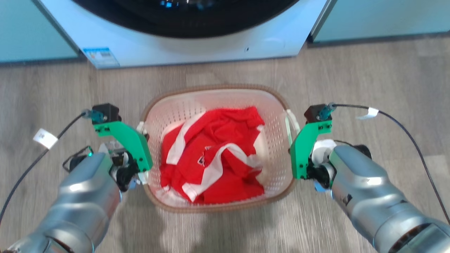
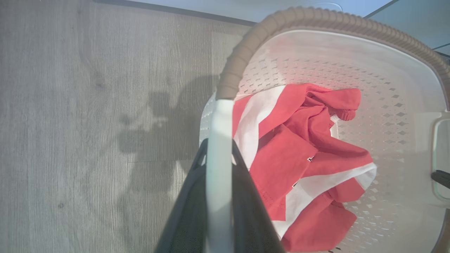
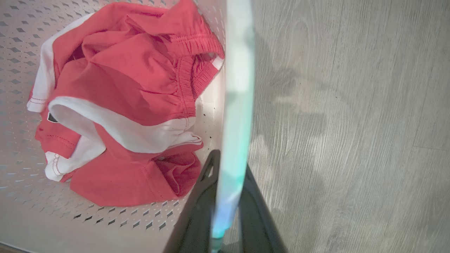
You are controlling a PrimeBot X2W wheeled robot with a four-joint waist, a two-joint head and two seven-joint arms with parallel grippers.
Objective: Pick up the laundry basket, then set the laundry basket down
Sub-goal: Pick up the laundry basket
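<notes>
The laundry basket (image 1: 218,87) is white and perforated with a brown rim, and hangs centred above the floor in front of me with a red and white garment (image 1: 214,154) inside. My left gripper (image 1: 143,156) is at its left side, and my right gripper (image 1: 292,149) is at its right side. In the left wrist view, the dark fingers of the left gripper (image 2: 218,158) are shut on the white loop handle (image 2: 219,119). In the right wrist view, the right gripper (image 3: 228,168) is shut on the other handle (image 3: 239,88).
A large white washing machine (image 1: 197,45) with a dark round door stands just beyond the basket, with pale cabinets (image 1: 379,17) on both sides. Grey wood-look floor (image 1: 369,77) lies all round. Black cables (image 1: 404,126) trail from both wrists.
</notes>
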